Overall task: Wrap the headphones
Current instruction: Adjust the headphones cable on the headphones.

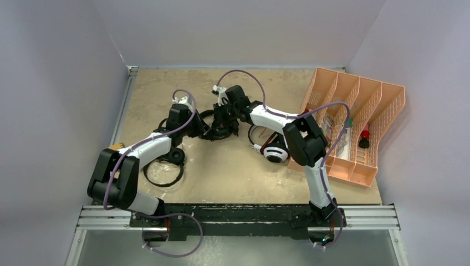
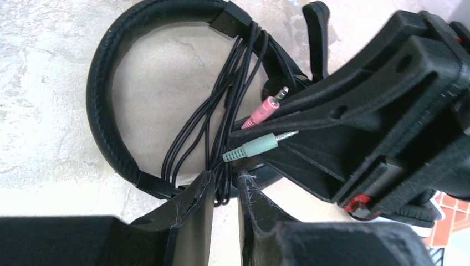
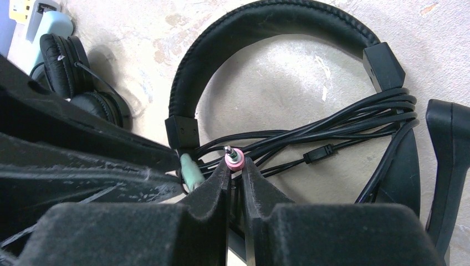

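The larger black headphones (image 1: pixel 220 133) lie mid-table, padded headband (image 3: pixel 266 22) flat and the thin black cable (image 3: pixel 343 119) bundled in loops across it. My right gripper (image 3: pixel 234 167) is shut on the cable's pink plug (image 3: pixel 234 159); the green plug (image 2: pixel 252 148) hangs free beside it. My left gripper (image 2: pixel 226 183) is part open over the cable bundle (image 2: pixel 221 111), strands between its tips. In the top view both grippers, left (image 1: pixel 204 131) and right (image 1: pixel 224 117), meet over these headphones. The white-and-black headphones (image 1: pixel 275 154) lie under the right arm. The small black headphones (image 1: pixel 176 157) lie under the left arm.
An orange slotted tray (image 1: pixel 354 124) stands tilted at the right edge with a red item in it. Grey walls close in the table on three sides. A pale blue object (image 3: pixel 47 22) sits beyond the small headphones (image 3: pixel 72 72).
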You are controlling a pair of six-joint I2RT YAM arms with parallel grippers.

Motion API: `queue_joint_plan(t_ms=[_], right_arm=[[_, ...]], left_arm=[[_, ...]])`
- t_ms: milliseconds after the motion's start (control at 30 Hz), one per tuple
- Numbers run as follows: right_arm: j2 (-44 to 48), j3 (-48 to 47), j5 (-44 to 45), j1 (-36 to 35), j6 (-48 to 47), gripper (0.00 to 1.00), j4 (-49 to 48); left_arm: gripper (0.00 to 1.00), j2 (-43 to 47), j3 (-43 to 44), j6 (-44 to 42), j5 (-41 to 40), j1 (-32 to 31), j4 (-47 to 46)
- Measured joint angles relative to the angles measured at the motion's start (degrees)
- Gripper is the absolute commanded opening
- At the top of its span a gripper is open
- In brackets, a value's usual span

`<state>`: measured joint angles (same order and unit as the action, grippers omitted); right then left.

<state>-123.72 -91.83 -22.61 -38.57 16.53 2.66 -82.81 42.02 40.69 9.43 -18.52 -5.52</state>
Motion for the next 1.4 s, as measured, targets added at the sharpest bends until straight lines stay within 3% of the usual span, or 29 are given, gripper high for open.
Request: queue_joint_plan(t_ms=[167,300,433,500,633,733,1100,1400], right_arm=[[0.0,0.0,-0.1,0.0,0.1,0.13,0.0],[0.0,0.1,-0.5,0.0,0.2,0.13,-0.1],[0.0,0.2,-0.9,0.0,0.5,0.13,-0.3],[0.0,0.2,-0.9,0.1,0.6,0.13,-0.3],[0.0,0.3,-1.0,0.1,0.6,0.14,-0.4],[0.0,0.4,-1.1,0.1,0.8,0.17,-0.4],[0.2,0.0,-1.2,0.2,3.0,0.35,1.6],[2.5,-0.9,0.3,0.3,3.2,0.37,7.0]], left_arm=[[0.31,-1.6,2.7,-1.6,-1.8,0.0,3.6],[0.28,-1.4,2.7,-2.6,-3.1,0.0,4.6],[0.32,-1.6,3.1,-2.9,-3.4,0.0,5.4],[0.27,-1.7,3.4,-2.9,-3.7,0.0,6.0],[0.07,-1.7,3.5,-3.1,-4.0,0.0,6.3],[0.0,-3.0,5.0,-3.4,-4.1,0.0,7.0],[0.0,-10.0,11.8,-4.5,-3.7,-0.4,11.5],[0.0,-13.5,15.0,-5.7,-1.3,-0.4,14.6]])
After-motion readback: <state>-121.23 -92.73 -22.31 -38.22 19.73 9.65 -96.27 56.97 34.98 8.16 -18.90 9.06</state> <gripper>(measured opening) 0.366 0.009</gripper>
